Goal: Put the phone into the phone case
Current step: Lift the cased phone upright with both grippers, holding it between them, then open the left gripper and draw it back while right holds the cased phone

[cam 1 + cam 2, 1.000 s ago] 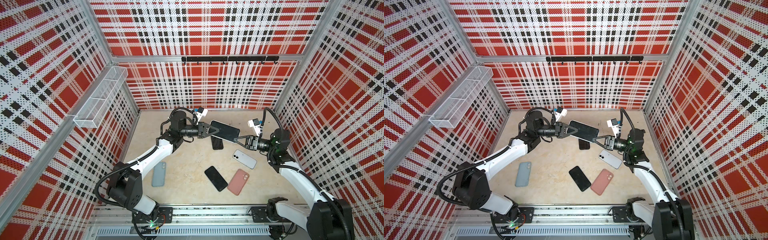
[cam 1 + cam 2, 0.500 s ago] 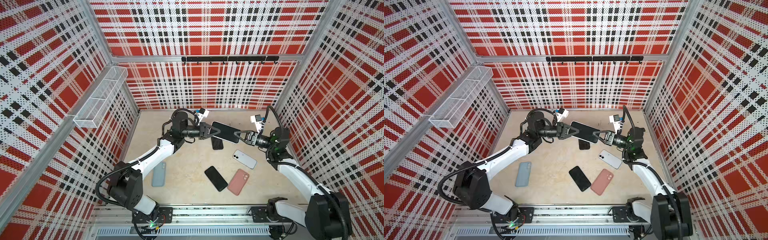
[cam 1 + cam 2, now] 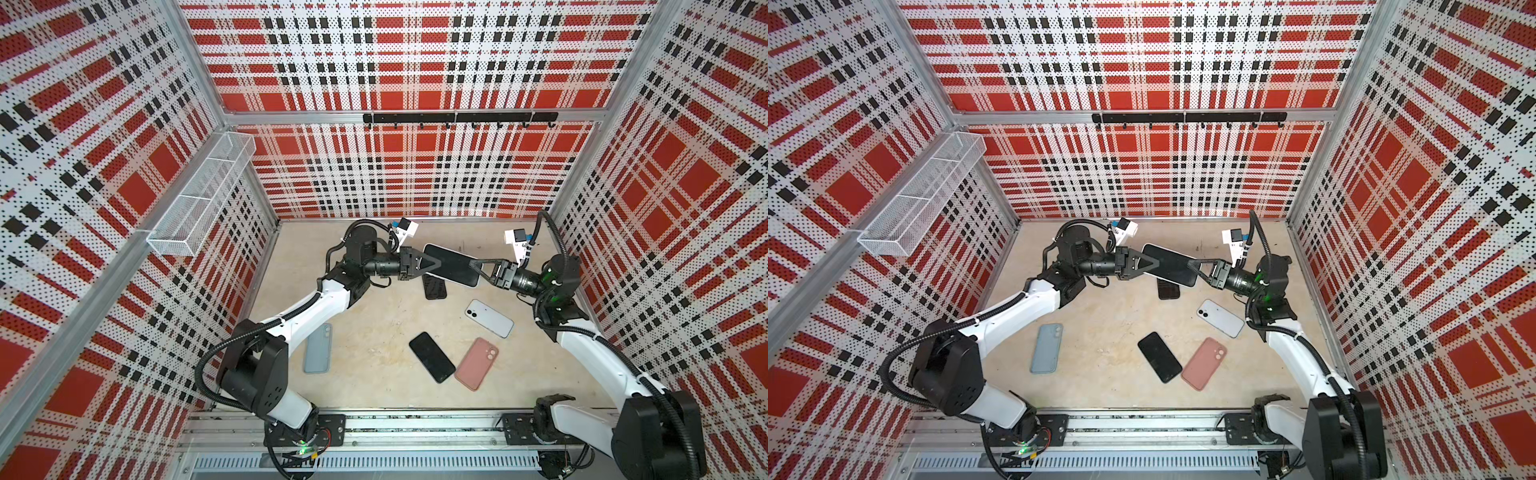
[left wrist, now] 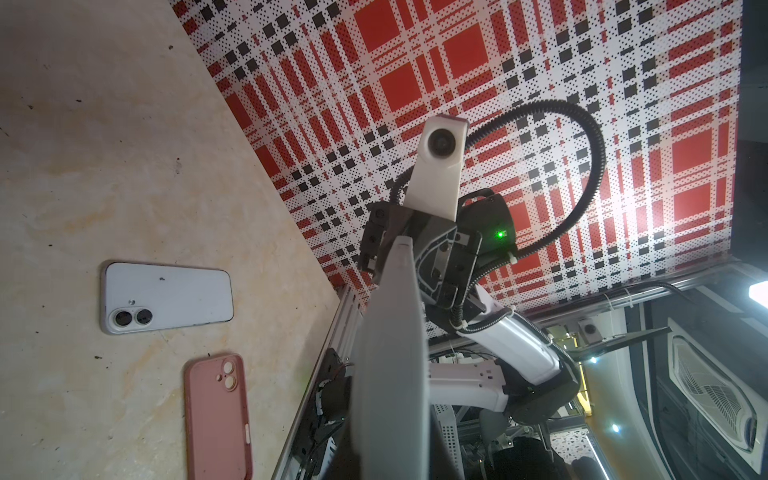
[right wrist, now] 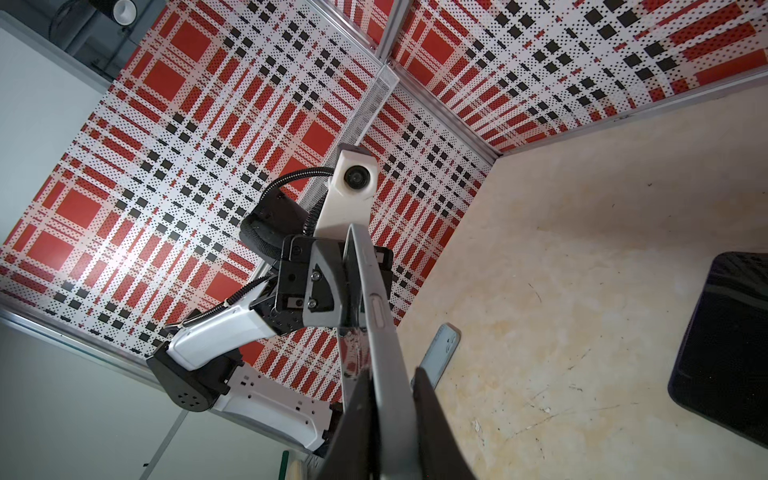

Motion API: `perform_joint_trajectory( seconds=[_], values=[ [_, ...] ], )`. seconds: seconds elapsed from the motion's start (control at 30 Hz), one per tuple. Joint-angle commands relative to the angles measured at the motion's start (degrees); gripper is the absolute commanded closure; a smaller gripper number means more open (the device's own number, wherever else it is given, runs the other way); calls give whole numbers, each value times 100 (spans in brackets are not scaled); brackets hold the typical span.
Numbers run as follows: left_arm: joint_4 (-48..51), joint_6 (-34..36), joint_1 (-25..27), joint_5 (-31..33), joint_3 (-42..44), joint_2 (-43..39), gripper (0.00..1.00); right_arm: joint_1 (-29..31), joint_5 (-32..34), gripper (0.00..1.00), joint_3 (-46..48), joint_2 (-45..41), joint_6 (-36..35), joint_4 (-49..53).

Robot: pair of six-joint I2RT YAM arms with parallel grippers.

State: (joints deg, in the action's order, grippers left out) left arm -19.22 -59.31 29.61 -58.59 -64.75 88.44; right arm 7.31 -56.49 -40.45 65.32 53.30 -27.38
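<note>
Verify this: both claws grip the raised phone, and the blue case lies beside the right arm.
Not quite: the blue case lies beside the left arm, as both top views show. The left claw and right claw do both grip the raised phone.

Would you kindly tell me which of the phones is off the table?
The dark-screened phone, held in the air between the left gripper and right gripper; the others lie flat on the table.

The phone (image 3: 451, 266) is glossy, the pink case (image 3: 476, 363) matt, the tabletop (image 3: 374, 316) smooth.
</note>
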Motion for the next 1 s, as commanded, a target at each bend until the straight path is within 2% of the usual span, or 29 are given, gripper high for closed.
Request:
perform_joint_trajectory(
  seconds=[0.0,0.1,0.17,0.27,0.33,0.47,0.6,0.67,0.77,0.8,0.87,0.9,0.97],
  values=[
    [-515,-352,71,-123,-116,-125,100,-28,363,84,-119,-45,-1055,770],
    [-519,-371,59,-329,-211,-108,100,-28,-161,73,-486,-59,-1658,1522],
    [-514,-409,10,-518,-260,-80,100,-27,-734,67,-737,-39,-2023,1916],
    [-513,-491,-103,-697,-292,-30,100,-29,-1270,67,-1043,76,-2481,2566],
    [-514,-527,-148,-770,-343,2,100,-19,-1403,72,-1132,91,-2624,2778],
    [-519,-590,-160,-846,-467,68,100,24,-1539,86,-901,75,-1974,1893],
    [-517,-675,-190,-815,-530,94,99,42,-1681,90,-592,212,-890,394],
    [-517,-707,-257,-722,-505,74,96,42,-1656,93,-521,298,-581,29],
    [-577,-785,-400,-518,-402,-2,87,42,-1531,95,-559,376,-566,158],
    [-600,-805,-455,-426,-353,-35,79,42,-1412,98,-605,372,-710,410],
    [-628,-833,-562,-258,-265,-100,71,45,-1134,100,-717,313,-1074,1011],
    [-627,-853,-632,-143,-200,-133,63,42,-941,100,-788,259,-1305,1389],
    [-644,-848,-779,107,-29,-228,56,42,-565,100,-912,164,-1574,1928]
  ],
)
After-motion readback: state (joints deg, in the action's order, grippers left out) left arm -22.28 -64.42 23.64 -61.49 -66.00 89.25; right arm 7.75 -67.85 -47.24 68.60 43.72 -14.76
